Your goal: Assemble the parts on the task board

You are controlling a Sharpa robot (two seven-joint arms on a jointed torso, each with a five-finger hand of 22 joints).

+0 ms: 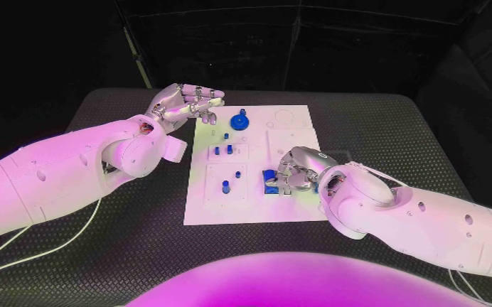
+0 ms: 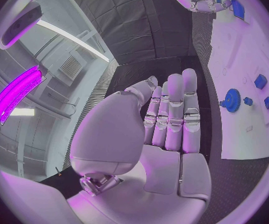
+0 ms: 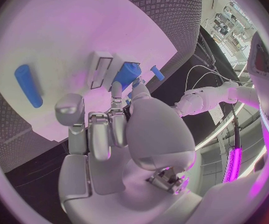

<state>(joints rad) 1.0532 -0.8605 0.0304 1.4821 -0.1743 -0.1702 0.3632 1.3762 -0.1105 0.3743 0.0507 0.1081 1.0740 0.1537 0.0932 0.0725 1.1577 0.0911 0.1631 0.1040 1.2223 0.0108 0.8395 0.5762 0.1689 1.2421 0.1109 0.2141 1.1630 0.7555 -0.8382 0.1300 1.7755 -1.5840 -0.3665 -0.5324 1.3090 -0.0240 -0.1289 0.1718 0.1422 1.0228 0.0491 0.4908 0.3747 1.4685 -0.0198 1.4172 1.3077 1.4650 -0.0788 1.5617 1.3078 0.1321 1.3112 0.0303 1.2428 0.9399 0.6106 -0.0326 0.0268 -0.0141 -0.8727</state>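
The task board (image 1: 292, 119), a white rectangular plate, was seen lying in the middle of the black table (image 1: 399, 136), its long side running away from the robot. Shallow square recesses and small round holes were marked out across its surface. A blue gear (image 1: 240, 121) with a toothed rim was found standing near the board's far left corner; in the left wrist view the same gear (image 2: 232, 100) was shown with a few small blue pieces just beside it. Short blue pegs (image 1: 231, 150) were seen upright in a recessed panel on the board's left half, and another small peg (image 1: 238, 175) stood in the panel nearer the robot.

The right hand (image 1: 292, 172) was lowered onto the near right part of the board, its fingers curled round a chunky blue block (image 1: 271, 179). In the right wrist view the block (image 3: 127, 74) was pinched at the fingertips (image 3: 117, 89) against the white plate, with an elongated blue bar (image 3: 27, 85) lying apart on the board.

The left hand (image 1: 185, 104) was held above the table just beside the board's far left edge, palm turned sideways, nothing grasped, fingers extended and close together (image 2: 174, 109)
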